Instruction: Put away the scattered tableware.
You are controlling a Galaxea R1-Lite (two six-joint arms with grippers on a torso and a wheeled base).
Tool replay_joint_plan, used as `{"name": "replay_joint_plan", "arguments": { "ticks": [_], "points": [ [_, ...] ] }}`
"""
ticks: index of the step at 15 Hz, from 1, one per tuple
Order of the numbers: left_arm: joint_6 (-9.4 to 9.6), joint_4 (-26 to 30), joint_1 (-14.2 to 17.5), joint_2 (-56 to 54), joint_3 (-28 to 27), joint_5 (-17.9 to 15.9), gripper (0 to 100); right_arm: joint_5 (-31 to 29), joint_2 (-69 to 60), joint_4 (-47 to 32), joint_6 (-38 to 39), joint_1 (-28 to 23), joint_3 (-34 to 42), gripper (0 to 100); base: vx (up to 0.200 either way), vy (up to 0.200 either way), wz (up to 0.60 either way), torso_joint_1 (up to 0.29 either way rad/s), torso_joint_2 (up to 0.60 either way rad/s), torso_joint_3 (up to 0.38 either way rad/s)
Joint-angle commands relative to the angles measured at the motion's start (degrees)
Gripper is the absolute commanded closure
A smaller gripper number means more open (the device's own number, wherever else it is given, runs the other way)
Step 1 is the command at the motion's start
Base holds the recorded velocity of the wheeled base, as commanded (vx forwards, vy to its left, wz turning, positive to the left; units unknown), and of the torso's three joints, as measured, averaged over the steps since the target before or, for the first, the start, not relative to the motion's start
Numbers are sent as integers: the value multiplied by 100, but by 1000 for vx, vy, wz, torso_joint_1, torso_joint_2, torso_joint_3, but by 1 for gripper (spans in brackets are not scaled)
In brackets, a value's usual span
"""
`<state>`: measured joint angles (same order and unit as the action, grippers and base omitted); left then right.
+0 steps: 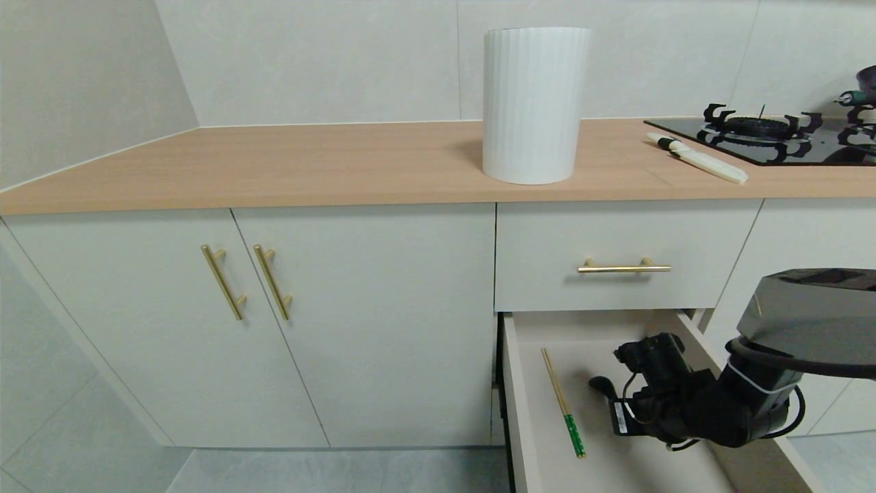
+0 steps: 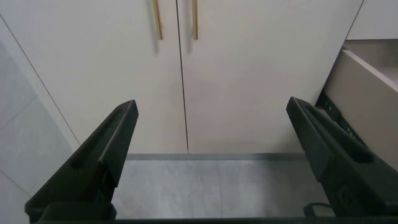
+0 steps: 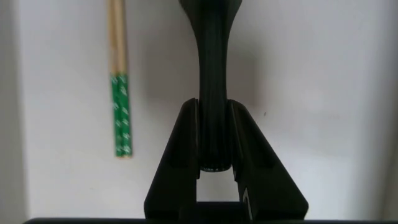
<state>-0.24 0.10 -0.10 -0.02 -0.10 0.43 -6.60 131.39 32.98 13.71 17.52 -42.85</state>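
- Left gripper (image 2: 211, 109): jaws spread wide and empty, facing the closed cabinet doors (image 2: 186, 68) and the floor (image 2: 205, 186) below them
- Tabletop (image 1: 274, 161): a tall white ribbed container (image 1: 530, 103) stands on it, at 12 o'clock from the open drawer; its inside cannot be seen
- Open drawer (image 1: 512, 383): pulled out beneath a closed drawer (image 1: 623, 236); a pair of chopsticks (image 1: 562, 402) with green ends lies on its floor near the left wall
- Right gripper (image 3: 214, 124): inside the open drawer, jaws clamped on the handle of a black utensil (image 3: 211, 50), whose rounded end sits low over the drawer floor with the chopsticks at its 9 o'clock, apart from it
- White knife (image 1: 698, 159): lies on the tabletop at 3 o'clock from the container
- Gas hob (image 1: 759, 133): at 2 o'clock from the knife
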Motion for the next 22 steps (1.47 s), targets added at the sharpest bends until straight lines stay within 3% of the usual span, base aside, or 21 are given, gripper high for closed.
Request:
{"name": "replay_joint_plan", "arguments": {
  "ticks": [1, 16, 17, 22],
  "points": [
    [-2, -1, 1, 2, 1, 1, 0, -79, 220, -2, 0, 6, -30, 100, 0, 0, 0, 0, 0, 0],
    [-2, -1, 1, 2, 1, 1, 0, -193, 326, 192, -106, -20, -39, 100, 0, 0, 0, 0, 0, 0],
    [-2, -1, 1, 2, 1, 1, 0, -202, 317, 192, -115, -20, -39, 0, 0, 0, 0, 0, 0, 0],
    [-2, -1, 1, 2, 1, 1, 0, -246, 159, 192, -115, -20, 5, 0, 0, 0, 0, 0, 0, 0]
  ]
}}
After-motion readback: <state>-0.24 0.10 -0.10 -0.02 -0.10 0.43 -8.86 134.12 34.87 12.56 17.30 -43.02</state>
